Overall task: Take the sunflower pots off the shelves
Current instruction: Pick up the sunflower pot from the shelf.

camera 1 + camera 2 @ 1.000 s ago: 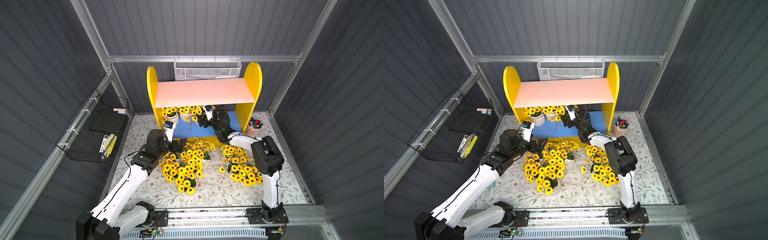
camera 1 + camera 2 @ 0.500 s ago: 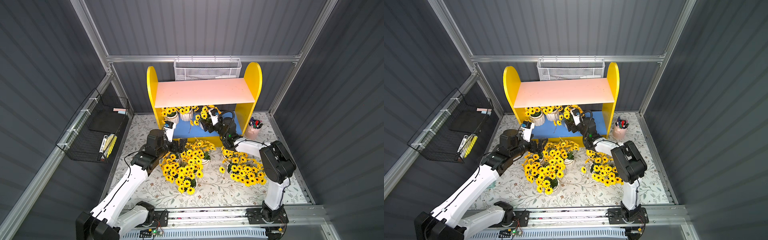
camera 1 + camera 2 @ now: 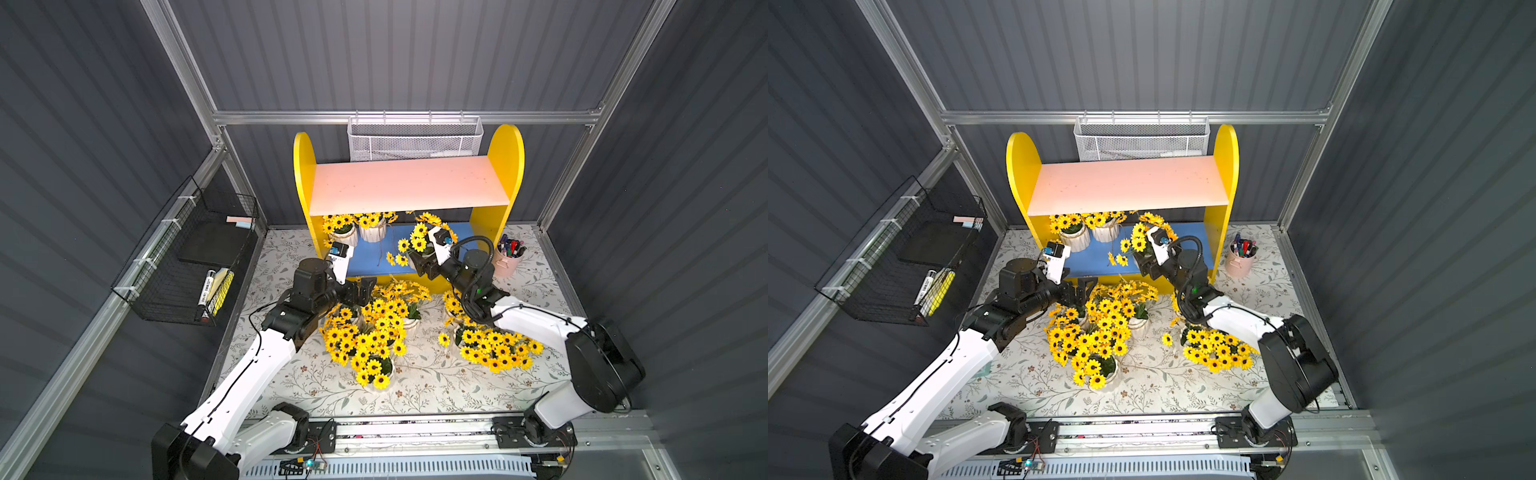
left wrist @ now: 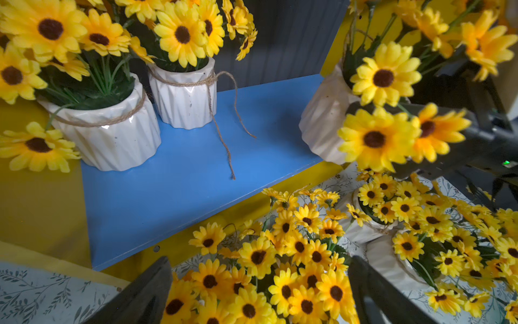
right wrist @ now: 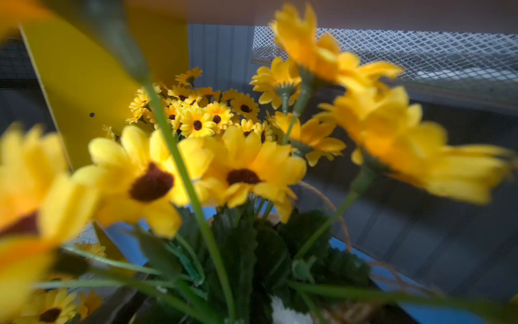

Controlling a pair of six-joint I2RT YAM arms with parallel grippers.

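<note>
The right gripper [image 3: 422,266] is clamping a pot [image 4: 322,120] by its white body, its jaws spread wide around it (the blooms are crowding the right wrist view, mostly blurred). That pot is leaning tilted at the front edge of the blue board [image 3: 365,264] of the shelves [image 3: 305,174], right of the board's middle. Whether its base is touching the board I cannot tell.

Two more are standing upright at the board's left end, just beside each other. The front pot [image 4: 112,137] is sitting near the yellow side panel. The back pot [image 4: 185,98] is trailing its loose twine [image 4: 221,131] across the blue.

The left gripper [image 4: 260,291] is hovering low in front of the shelves with its fingers [image 4: 145,291] spread apart, gripping nothing, just above the blooms of the pots on the table.

Several pots are sitting on the floral mat [image 3: 415,390] in two bunches. The larger bunch [image 3: 374,336] is lying beside and under the left gripper, and the smaller bunch [image 3: 490,347] beneath the right arm [image 3: 532,320].

A pink cup [image 3: 509,264] of pens is standing on the mat by the shelves' right panel. A mesh basket [image 3: 415,143] is hanging behind the shelves, and a wire basket [image 3: 187,266] is hanging on the left wall.
</note>
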